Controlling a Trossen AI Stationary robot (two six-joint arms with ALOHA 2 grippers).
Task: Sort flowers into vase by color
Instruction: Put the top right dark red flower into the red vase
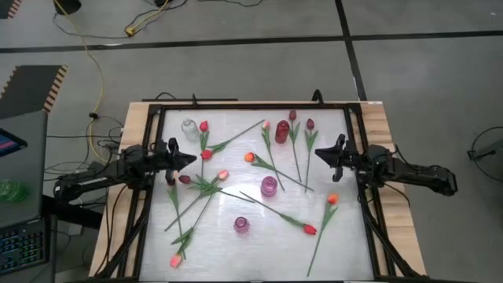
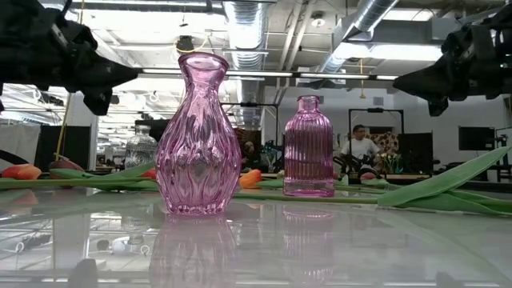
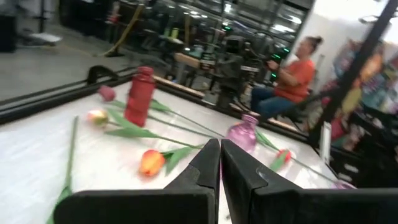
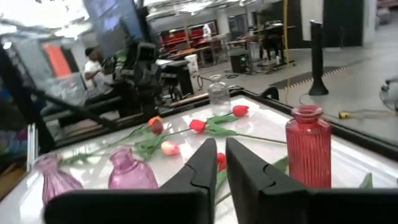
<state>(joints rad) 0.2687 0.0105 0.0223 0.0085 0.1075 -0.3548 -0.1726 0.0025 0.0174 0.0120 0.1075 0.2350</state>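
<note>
The left gripper [image 1: 191, 159] hangs over the bench [image 1: 357, 236] with jaws together, empty; the right gripper [image 1: 318, 155] shows a slim gap, holding nothing; pink [image 1: 269, 186], red [image 1: 281, 131] and clear [image 1: 189, 127] vases stand empty; the flowers [image 1: 271, 166] lie scattered around them.

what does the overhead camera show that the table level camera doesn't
Only the high view shows the red vase and the whole spread of tulips across the table. Only the low view shows the room behind, with a seated person. Both show the two pink vases, the clear vase and both grippers raised.
</note>
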